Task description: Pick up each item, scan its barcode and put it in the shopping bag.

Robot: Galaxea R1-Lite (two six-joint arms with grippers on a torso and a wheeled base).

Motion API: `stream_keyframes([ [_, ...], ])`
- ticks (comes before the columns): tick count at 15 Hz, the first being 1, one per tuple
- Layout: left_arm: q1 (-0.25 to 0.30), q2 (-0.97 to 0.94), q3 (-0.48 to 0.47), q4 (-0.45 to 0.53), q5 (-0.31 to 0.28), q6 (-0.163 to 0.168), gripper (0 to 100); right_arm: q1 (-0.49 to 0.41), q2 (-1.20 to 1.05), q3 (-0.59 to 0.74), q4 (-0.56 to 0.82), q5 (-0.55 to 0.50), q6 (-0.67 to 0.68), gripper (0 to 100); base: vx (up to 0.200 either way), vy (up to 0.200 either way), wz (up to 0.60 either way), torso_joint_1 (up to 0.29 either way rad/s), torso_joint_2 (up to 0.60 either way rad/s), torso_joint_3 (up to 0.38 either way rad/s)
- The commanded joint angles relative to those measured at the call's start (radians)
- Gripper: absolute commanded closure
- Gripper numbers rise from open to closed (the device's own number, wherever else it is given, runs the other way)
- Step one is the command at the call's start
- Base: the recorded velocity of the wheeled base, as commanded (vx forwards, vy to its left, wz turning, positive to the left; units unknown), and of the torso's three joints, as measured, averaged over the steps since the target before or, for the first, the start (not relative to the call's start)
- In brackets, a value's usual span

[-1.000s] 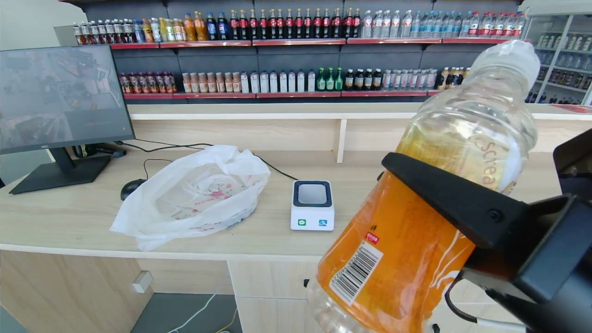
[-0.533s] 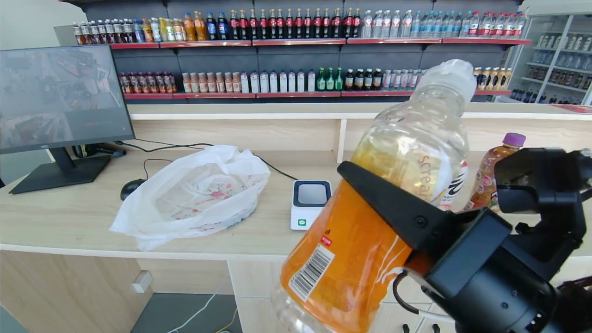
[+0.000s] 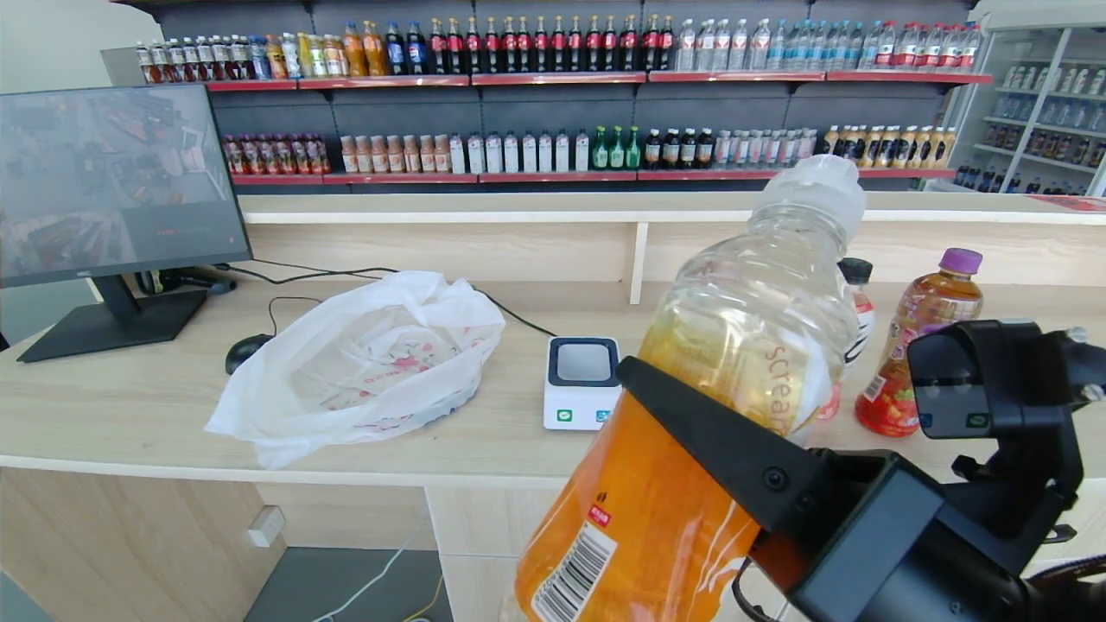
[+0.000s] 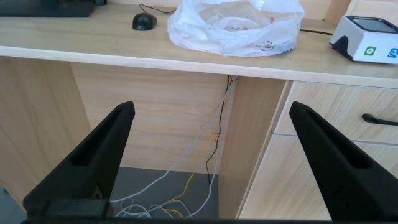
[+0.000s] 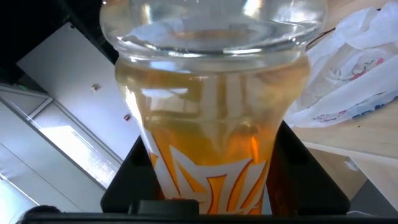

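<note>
My right gripper [image 3: 734,484] is shut on a clear bottle with an orange label [image 3: 683,466], held tilted in the air close to the head camera, in front of the counter's front edge; the barcode [image 3: 570,583] faces the camera low down. In the right wrist view the bottle [image 5: 211,124] sits between the fingers. A white barcode scanner [image 3: 583,383] stands on the counter [image 3: 130,406], with the white shopping bag [image 3: 367,363] lying open to its left. My left gripper [image 4: 211,155] hangs open below the counter edge, facing the cabinet front, with the bag [image 4: 236,25] and scanner [image 4: 367,37] above it.
Two more bottles stand at the counter's right: one with a purple cap [image 3: 920,341] and one with a dark cap [image 3: 855,298], partly hidden. A monitor [image 3: 112,186], a mouse [image 3: 246,350] and cables occupy the left. A raised ledge [image 3: 518,207] backs the counter; stocked shelves [image 3: 553,82] lie beyond.
My right gripper has carried the bottle leftward and down across the head view, tilting it more upright. This has uncovered the two bottles on the right of the counter.
</note>
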Motion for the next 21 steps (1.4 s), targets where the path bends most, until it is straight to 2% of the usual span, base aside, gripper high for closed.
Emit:
stream_keyframes([
  [1,0.000,0.000,0.000,0.000,0.000,-0.001,0,0.002,-0.013,0.002,0.000,0.000,0.002,100,0.000,0.000,0.00,0.000,0.00,0.000],
  [21,0.000,0.000,0.000,0.000,0.000,0.000,0,0.009,-0.038,0.048,0.000,0.020,-0.031,100,0.000,0.000,0.00,0.000,0.00,0.000],
])
